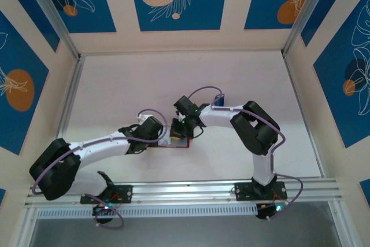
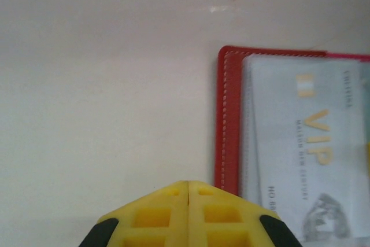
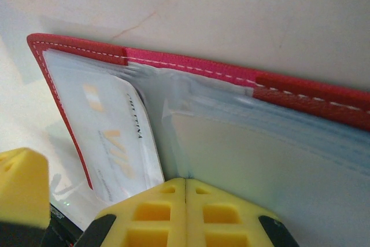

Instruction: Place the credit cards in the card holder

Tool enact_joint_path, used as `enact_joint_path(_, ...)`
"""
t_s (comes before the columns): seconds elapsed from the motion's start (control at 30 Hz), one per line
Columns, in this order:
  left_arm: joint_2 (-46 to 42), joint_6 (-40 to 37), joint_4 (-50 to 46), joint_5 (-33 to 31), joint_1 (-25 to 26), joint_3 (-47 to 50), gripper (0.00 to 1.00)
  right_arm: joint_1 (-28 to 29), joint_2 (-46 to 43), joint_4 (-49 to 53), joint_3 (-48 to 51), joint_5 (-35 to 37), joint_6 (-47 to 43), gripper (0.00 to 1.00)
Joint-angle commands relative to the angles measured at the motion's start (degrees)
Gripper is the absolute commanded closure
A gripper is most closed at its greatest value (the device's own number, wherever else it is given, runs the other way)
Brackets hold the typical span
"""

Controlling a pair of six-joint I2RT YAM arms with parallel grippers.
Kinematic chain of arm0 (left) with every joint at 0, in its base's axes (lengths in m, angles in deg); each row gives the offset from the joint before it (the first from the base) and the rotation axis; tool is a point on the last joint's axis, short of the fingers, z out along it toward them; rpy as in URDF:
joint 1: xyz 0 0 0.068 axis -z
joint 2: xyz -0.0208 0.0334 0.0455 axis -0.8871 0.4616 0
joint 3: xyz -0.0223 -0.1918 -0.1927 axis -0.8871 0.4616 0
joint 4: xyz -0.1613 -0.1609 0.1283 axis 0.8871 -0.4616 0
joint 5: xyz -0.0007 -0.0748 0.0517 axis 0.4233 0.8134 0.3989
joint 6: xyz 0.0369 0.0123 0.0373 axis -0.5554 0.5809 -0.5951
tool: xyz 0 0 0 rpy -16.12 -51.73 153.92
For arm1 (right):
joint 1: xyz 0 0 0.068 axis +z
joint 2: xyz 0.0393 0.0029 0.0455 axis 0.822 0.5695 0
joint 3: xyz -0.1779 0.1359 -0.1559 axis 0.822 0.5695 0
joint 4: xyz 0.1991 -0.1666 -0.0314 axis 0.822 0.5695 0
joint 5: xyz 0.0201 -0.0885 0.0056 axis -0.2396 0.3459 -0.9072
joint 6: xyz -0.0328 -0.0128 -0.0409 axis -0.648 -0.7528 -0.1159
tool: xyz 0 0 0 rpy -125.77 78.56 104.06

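The left claw (image 2: 188, 215) has its two fingers pressed together, just beside the red edge of the wallet (image 2: 228, 137). The right claw (image 3: 185, 212) is closed too, over the clear sleeves (image 3: 260, 160). The wallet lies open on the table (image 2: 104, 114) between both claws. A pale VIP card (image 2: 306, 143) sits inside one sleeve, its long axis parallel to that red edge.

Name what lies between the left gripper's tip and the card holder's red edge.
Just a narrow strip of bare table, in the left wrist view, between the shut left gripper and the card holder.
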Motion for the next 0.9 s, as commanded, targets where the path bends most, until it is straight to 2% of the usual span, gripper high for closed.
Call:
enact_joint_path(0.0, 2.3, -1.2, 1.1, 3.1, -1.3, 0.8, 1.00, 0.1, 1.1, 4.2, -0.2, 1.1, -0.7, 1.00)
enact_joint_path(0.33, 9.3, -3.5, 6.3, 6.2, -1.1, 0.7, 1.00, 1.2, 1.3, 4.6, -1.9, -0.1, -1.1, 1.00)
enact_joint_path(0.87, 11.2, -2.4, 7.9, 6.8, 1.2, 0.0, 1.00, 4.1, 5.9, -2.7, -3.4, -6.5, 3.2, 1.00)
